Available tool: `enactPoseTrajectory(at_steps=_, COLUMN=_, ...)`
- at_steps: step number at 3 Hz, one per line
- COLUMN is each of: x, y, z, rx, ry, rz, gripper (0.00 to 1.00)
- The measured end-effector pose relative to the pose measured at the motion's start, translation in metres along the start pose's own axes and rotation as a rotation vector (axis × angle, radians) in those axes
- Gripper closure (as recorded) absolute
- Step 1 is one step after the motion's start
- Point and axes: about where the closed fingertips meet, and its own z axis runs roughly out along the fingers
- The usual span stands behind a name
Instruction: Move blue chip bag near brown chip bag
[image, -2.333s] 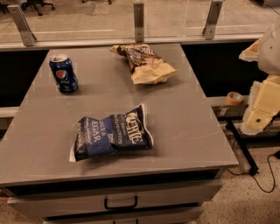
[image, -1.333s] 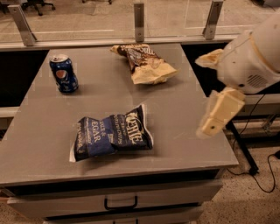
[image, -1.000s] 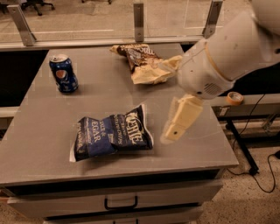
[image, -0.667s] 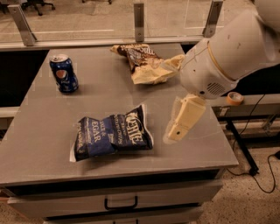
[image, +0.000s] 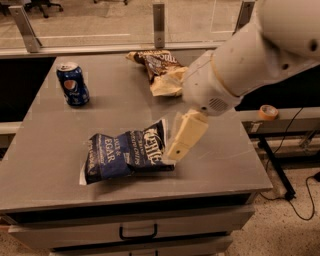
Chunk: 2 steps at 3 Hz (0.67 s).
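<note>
While my gripper hangs tilted at the right end of the blue chip bag, its tip shows at the bag's white crimped edge. I cannot tell whether it touches the foil or hovers above it, but it is spread wide open. The bag lies flat on the table, stretching away to the left of my tip. The brown chip bag lies beyond my tip, toward the far edge, well apart from the blue one.

My main worry is the grasp. If I close on nothing more than that thin crimped edge, I judge the glossy foil may slide out once the bag's weight hangs from it. It could then drop short of the brown bag. If I come down without catching anything, I would likely just shove the bag leftward, away from where it should go.

The carry has its own hazard. The bag would dangle long below my tip, and its trailing end might drag on the table or sweep into the brown bag. That could nudge the brown bag toward the far edge. My own forearm also covers part of the brown bag, so a low approach could bump it.

The soda can stands far to the left of my tip, off the likely path. I see little danger there.
</note>
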Motion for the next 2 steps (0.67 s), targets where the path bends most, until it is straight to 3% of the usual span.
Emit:
enactPoseTrajectory(at_steps=1, x=-0.020, y=0.000, z=0.037, rx=0.002, ry=-0.060, rz=0.015, gripper=0.00)
enactPoseTrajectory(at_steps=2, x=-0.025, y=0.008, z=0.071, rx=-0.002, ry=-0.069, rz=0.033, gripper=0.00)
